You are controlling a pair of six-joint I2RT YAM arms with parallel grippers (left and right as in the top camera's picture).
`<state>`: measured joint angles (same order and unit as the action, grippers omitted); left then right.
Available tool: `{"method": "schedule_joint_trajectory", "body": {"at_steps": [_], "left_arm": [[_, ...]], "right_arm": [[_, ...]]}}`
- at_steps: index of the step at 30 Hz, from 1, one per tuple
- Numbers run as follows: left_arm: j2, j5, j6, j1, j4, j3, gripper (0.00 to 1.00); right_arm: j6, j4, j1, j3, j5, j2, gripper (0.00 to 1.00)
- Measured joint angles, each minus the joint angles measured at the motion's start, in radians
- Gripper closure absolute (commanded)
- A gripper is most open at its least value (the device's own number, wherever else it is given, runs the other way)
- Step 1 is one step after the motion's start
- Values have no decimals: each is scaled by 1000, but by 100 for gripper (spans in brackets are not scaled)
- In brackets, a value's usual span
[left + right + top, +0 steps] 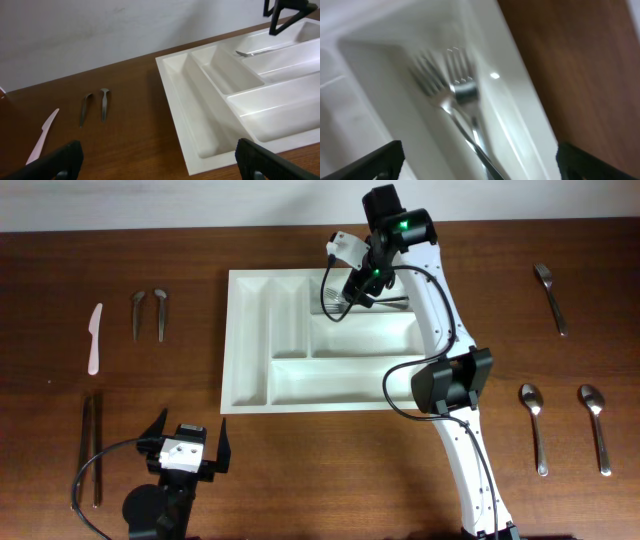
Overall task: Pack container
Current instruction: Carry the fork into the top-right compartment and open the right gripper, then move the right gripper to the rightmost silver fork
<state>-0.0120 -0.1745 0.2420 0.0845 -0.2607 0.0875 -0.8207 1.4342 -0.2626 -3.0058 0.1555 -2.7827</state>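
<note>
The white cutlery tray (250, 385) lies in the middle of the table, also in the left wrist view (200, 105). My right gripper (346, 298) hangs over the left end of its top long compartment, open, fingers either side of a metal fork (462, 92) that lies there. A second fork head (426, 82) shows blurred beside it. The fork handle (392, 304) runs right along that compartment. My left gripper (188, 440) is open and empty over bare table by the tray's front left corner (160, 162).
Left of the tray lie a pale plastic knife (94, 338), two small metal utensils (138, 313) (160, 312) and dark chopsticks (91, 450). Right of it lie a fork (550, 298) and two spoons (535, 425) (596, 425).
</note>
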Motion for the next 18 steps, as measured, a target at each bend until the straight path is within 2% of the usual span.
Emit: {"method": "schedule_joint_trajectory", "body": {"at_steps": [4,8,13,18], "left_arm": [[0,0,0,0,0,0,1],[0,0,0,0,0,0,1],[0,0,0,0,0,0,1],[0,0,0,0,0,0,1]], "right_arm": [[74,17,29,-33,-114,47,1],[153,56,138,-69,-193,135,1],[201,93,373,-84,-227,192,1],[220,76,558,2,-242,191,1]]}}
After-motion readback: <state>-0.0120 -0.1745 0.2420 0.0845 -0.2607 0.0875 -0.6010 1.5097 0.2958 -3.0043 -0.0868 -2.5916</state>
